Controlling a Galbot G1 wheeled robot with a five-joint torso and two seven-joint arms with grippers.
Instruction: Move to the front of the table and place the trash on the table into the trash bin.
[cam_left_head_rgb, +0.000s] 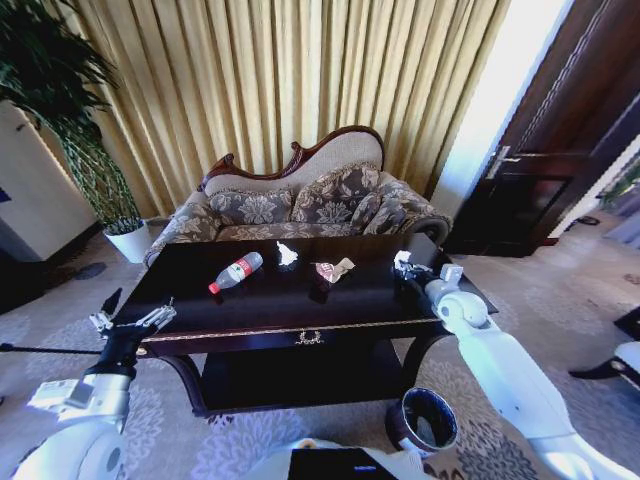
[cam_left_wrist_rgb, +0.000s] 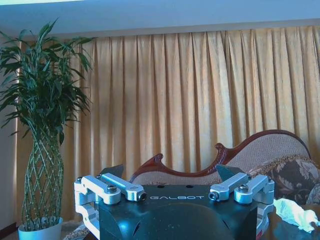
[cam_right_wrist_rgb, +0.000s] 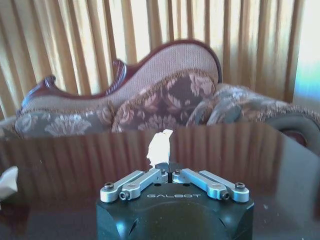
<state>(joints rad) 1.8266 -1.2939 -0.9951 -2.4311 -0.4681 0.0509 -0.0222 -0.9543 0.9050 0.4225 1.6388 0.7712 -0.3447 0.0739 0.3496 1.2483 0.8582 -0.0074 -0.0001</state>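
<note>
On the dark glossy table (cam_left_head_rgb: 250, 325) lie a clear bottle with a red cap (cam_left_head_rgb: 236, 272), a crumpled white tissue (cam_left_head_rgb: 287, 255) and pinkish wrappers (cam_left_head_rgb: 333, 269). My right gripper (cam_left_head_rgb: 404, 264) hovers over the table's right part, shut on a white crumpled scrap (cam_right_wrist_rgb: 160, 146) that sticks up between its fingers (cam_right_wrist_rgb: 167, 169). At the table's left front corner my left gripper (cam_left_head_rgb: 135, 320) stands open with nothing in it, jaws wide apart (cam_left_wrist_rgb: 171, 172). The dark round trash bin (cam_left_head_rgb: 425, 420) stands on the carpet by the table's right front leg.
A patterned sofa (cam_left_head_rgb: 300, 205) stands behind the table, before gold curtains. A tall plant in a white pot (cam_left_head_rgb: 128, 238) is at the back left, a dark door (cam_left_head_rgb: 560, 150) at the right. Another white scrap (cam_right_wrist_rgb: 7, 181) lies on the tabletop.
</note>
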